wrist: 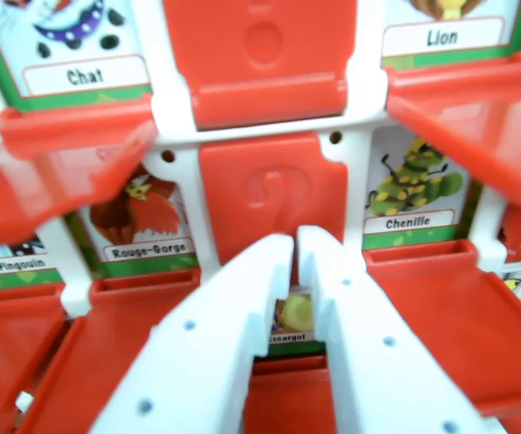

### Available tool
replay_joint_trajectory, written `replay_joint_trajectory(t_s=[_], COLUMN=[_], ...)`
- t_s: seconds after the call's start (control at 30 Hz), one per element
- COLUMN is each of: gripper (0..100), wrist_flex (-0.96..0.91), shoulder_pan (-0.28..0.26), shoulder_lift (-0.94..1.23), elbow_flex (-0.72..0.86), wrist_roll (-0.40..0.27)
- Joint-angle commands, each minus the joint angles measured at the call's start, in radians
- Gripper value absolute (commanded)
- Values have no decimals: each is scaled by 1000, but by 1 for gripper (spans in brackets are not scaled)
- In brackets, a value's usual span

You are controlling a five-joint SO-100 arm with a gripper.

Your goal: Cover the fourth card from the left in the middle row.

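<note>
Wrist view: end effector (295,242) hanging right over the board, one flap shut, can't call the task done yet

From the wrist view the two white fingers (242,307) are nearly pressed together, only a thin gap at the tips, and nothing pinched between them. Straight behind the tips there's a red flap (272,194) with a question mark standing shut over its slot, and another closed flap (256,59) above it. Around those, the cards are open: Chat (71,45), Lion (441,27), Rouge-Gorge (143,221), Chenille (412,194), and a bit of Pingouin (7,258). Between the fingers peeks the Escargot card (295,316), uncovered, its flap lying flat. The camera's too close to count rows or columns, so which card is the fourth I can't tell. My guess is there's a flap left to flip
</note>
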Motion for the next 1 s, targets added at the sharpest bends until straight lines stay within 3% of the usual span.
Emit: replay_joint_trajectory(t_s=[0.0,0.53,0.97], gripper=[0,0,0], wrist_flex=[-26,58,348], shoulder_pan=[-3,-5,3], shoulder_lift=[21,164,465], elbow_flex=[-121,-104,-74], wrist_roll=[2,14,43])
